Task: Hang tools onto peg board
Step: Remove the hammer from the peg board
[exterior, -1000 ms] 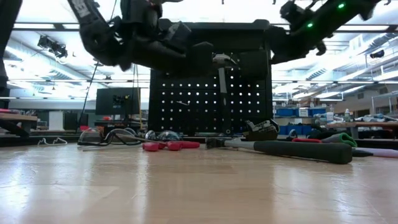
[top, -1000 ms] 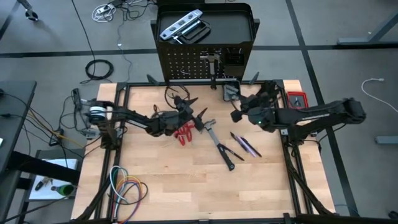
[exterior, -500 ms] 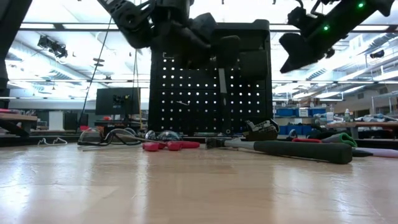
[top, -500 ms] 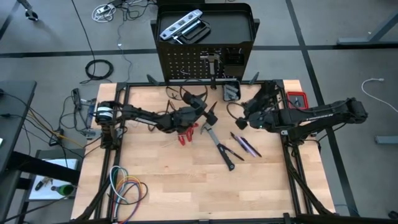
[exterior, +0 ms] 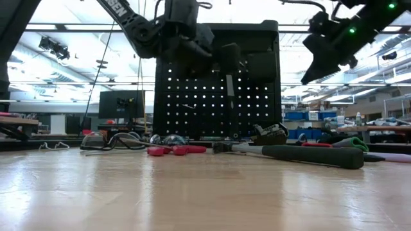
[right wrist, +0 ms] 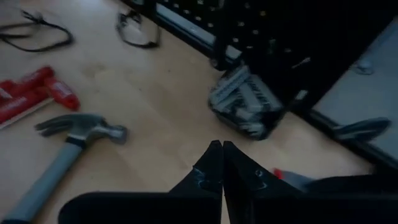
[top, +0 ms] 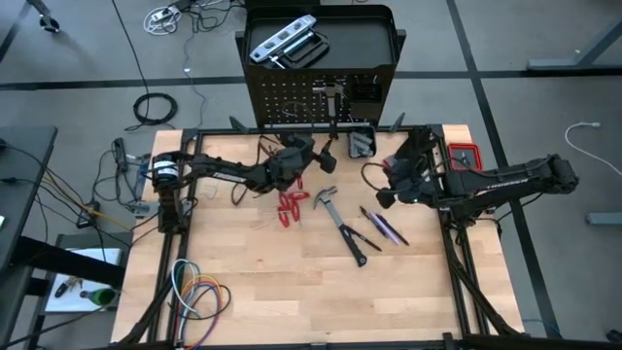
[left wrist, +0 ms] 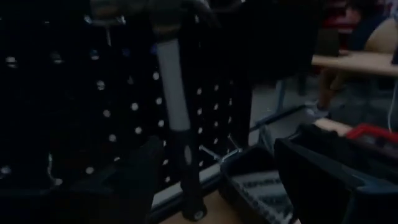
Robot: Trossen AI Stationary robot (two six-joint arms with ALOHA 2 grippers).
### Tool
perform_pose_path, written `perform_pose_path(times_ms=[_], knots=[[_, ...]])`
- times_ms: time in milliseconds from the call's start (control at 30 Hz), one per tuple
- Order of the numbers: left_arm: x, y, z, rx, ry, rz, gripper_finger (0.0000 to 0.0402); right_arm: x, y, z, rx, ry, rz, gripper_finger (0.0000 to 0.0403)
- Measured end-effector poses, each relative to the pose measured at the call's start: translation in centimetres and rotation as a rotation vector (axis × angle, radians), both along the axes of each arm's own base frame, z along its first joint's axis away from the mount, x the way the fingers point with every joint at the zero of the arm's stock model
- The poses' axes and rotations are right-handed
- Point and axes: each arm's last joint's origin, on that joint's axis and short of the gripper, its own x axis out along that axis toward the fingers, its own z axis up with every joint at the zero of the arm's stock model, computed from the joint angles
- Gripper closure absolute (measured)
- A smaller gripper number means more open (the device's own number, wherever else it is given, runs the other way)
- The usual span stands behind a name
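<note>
- The peg board (top: 301, 97) stands upright at the top centre of the high view, just beyond the far edge of the table (top: 292, 292).
- One hammer (exterior: 229, 83) already hangs on the board, head up and handle straight down; the left wrist view shows its pale shaft (left wrist: 174, 93) against the rows of holes.
- The left hand (top: 326, 160) hovers above the table just beyond the frame's centre, close before the board, fingers spread apart and empty.
- The right hand (right wrist: 221, 163) is in the centre right of the high view, over the table's far right part, fingers pressed together with nothing between them.
- Red-handled pliers (top: 290, 206) lie on the table at mid-frame.
- A second hammer (top: 340, 226) lies just right of the pliers, handle running toward lower right.
- Thin screwdrivers (top: 384, 227) lie right of that hammer.
- A silver level (top: 280, 37) rests in the tray on top of the stand, upper centre.
</note>
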Motion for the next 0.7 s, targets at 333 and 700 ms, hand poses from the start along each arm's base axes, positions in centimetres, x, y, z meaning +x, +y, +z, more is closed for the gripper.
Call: perform_pose_path(times_ms=[333, 700], knots=[[0.0, 2.1, -0.9, -0.015, -0.008, -0.052, 0.0094, -0.5, 0.0, -3.1, 0.028, -0.240, 0.069, 0.0389], [2.6, 2.7, -1.8, -0.018, -0.029, -0.171, 0.0094, -0.3, 0.0, -3.6, -0.002, -0.278, 0.086, 0.0380]])
